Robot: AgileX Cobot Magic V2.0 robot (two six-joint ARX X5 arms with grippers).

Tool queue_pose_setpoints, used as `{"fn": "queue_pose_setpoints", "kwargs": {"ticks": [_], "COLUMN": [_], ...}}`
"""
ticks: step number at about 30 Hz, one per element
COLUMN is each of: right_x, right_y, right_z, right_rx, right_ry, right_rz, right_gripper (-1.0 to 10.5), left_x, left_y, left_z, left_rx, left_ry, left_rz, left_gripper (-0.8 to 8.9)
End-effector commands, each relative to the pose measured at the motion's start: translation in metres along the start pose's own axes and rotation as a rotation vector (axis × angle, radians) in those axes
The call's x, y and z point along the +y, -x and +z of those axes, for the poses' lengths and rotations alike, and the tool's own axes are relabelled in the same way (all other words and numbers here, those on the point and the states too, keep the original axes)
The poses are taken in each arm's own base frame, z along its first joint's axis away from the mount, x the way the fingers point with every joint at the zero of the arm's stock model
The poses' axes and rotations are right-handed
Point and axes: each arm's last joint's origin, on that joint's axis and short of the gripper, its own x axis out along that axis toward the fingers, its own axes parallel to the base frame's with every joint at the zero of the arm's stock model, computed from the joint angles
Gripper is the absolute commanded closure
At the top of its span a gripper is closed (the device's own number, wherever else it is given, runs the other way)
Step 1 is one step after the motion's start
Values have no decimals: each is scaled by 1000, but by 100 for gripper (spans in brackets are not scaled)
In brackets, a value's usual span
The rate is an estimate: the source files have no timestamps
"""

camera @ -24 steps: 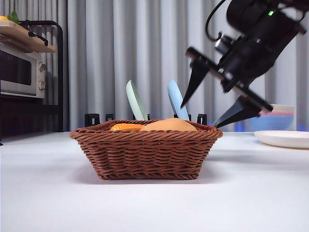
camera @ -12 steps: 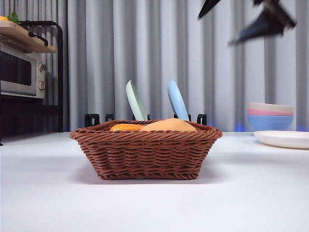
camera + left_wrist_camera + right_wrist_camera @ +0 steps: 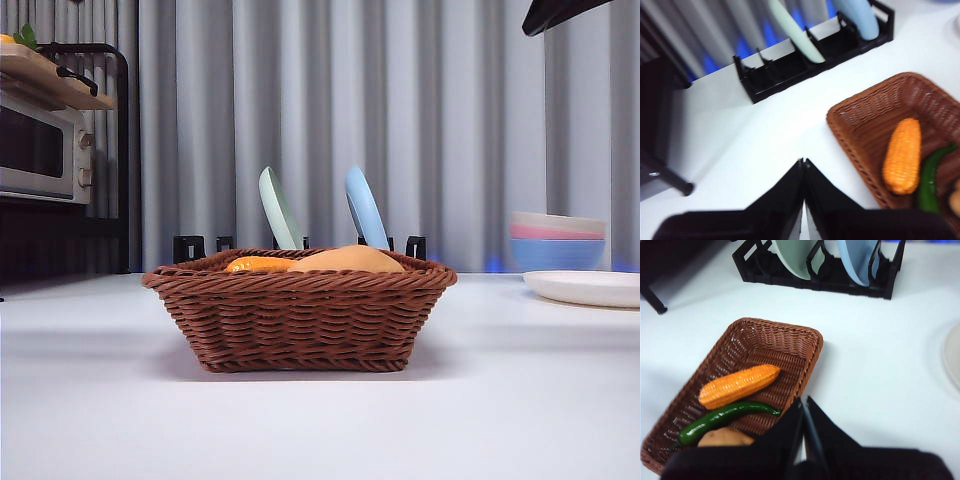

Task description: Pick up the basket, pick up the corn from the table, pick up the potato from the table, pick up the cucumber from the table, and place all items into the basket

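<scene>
Basket (image 3: pixel 300 315) sits on the table (image 3: pixel 320 420), and I see the corn (image 3: pixel 739 385), cucumber (image 3: pixel 725 421) and potato (image 3: pixel 725 438) lying inside it, corn beside cucumber. My left gripper (image 3: pixel 804 165) is clenched, empty, above the table beside the basket; my right gripper (image 3: pixel 804 405) is clenched, empty, above the table to the right of the basket. No writing is readable.
</scene>
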Motion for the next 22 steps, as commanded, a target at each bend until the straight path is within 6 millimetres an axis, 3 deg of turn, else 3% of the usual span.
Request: {"fn": "queue_pose_setpoints", "kwargs": {"ticks": [1, 8, 11, 15, 22], "right_x": [4, 13, 13, 12, 12], "right_y": [-2, 3, 7, 8, 8], "right_z": [-19, -71, -87, -89, -89], "right_rx": [-16, -119, -135, -128, -125], "right_ry": [42, 42, 21, -43, -48], "right_rz": [-9, -25, -9, -14, -12], "right_gripper": [963, 963, 963, 962, 945], "left_x": [-1, -4, -3, -1, -1], "left_y": [-2, 9, 20, 29, 27], "left_z": [-23, -77, -89, -89, -90], "left_rx": [-14, -36, -80, -115, -95], "left_ry": [8, 49, 66, 111, 106], "left_rz": [-7, -76, -134, -155, -152], "left_gripper": [823, 823, 823, 821, 814]}}
